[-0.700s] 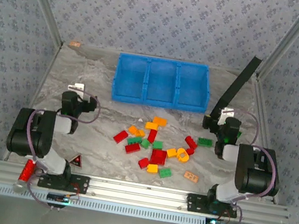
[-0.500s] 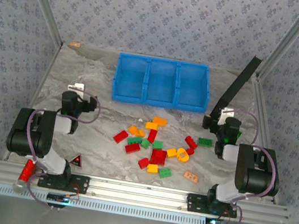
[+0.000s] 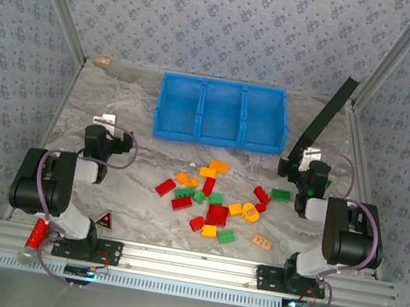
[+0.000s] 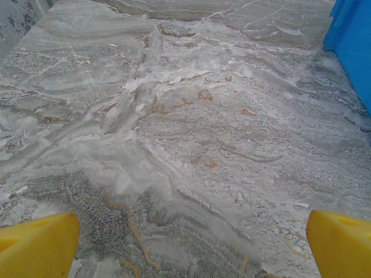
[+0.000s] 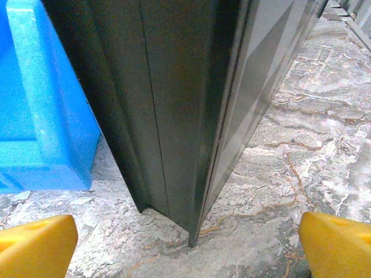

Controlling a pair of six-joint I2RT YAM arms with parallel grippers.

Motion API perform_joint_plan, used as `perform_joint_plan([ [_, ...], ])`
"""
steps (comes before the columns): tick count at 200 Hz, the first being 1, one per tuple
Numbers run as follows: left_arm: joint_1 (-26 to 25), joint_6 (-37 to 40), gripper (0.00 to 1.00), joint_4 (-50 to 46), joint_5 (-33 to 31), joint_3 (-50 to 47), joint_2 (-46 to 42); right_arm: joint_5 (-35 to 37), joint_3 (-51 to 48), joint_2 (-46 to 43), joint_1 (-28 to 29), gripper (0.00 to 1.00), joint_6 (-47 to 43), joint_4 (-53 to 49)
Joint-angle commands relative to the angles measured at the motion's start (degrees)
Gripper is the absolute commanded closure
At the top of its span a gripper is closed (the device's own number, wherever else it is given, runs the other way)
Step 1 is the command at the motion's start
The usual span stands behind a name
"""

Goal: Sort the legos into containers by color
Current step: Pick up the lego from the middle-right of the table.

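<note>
the left gripper [image 4: 188, 248] stands wide apart with nothing between its yellow fingertips [image 4: 36, 248], facing bare marbled table [image 4: 191, 133] with the blue tray [image 4: 355, 46] just at the view's right edge. the right gripper [image 5: 186, 248] is likewise spread and empty, nose-on to the black strip [image 5: 174, 104] that leans up from the table just beside the tray's corner. the legos [image 3: 217, 199] lie scattered on the table between the two arms, nearer than the tray [image 3: 215, 141], whose three compartments look empty. the bricks are likely light, rigid and smooth, so a pinch across the flat side walls should hold best. some touch or overlap in the middle, so the loose outliers, like the green brick [image 3: 281, 195] near the right gripper, look easier. the strip crowds the right arm's reach to the tray; a tan-pink block [image 3: 262, 242] lies close to the pile.
</note>
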Motion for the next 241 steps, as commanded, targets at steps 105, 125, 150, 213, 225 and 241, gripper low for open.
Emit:
perform_joint_plan([
  [105, 0.92, 0.31, 0.0, 1.15, 3.22, 1.02, -0.4, 2.41, 2.95, -11.65, 2.68, 0.0, 0.33, -12.98],
  [125, 0.33, 0.86, 0.0, -1.29, 2.96, 2.04, -1.08, 3.42, 5.08, -21.38, 3.01, 0.0, 8.61, -27.03],
  [150, -1.8, 2.61, 0.0, -13.39, 0.6, 7.43, -3.84, 8.49, 7.39, -33.65, 4.24, 0.0, 20.44, -45.24],
  [213, -14.67, 3.81, 0.0, -49.66, -13.47, 34.51, -5.16, 19.3, 20.4, -39.35, -3.38, 0.01, 46.96, -82.78],
  [225, -17.14, 5.75, 0.0, -54.58, -15.56, 39.67, -4.07, 13.76, 21.79, -36.45, -5.63, 0.0, 42.99, -80.77],
  [241, -19.79, 8.44, 0.0, -57.8, -15.66, 43.85, -3.39, 8.52, 23.52, -30.94, -7.85, 0.01, 37.27, -77.28],
])
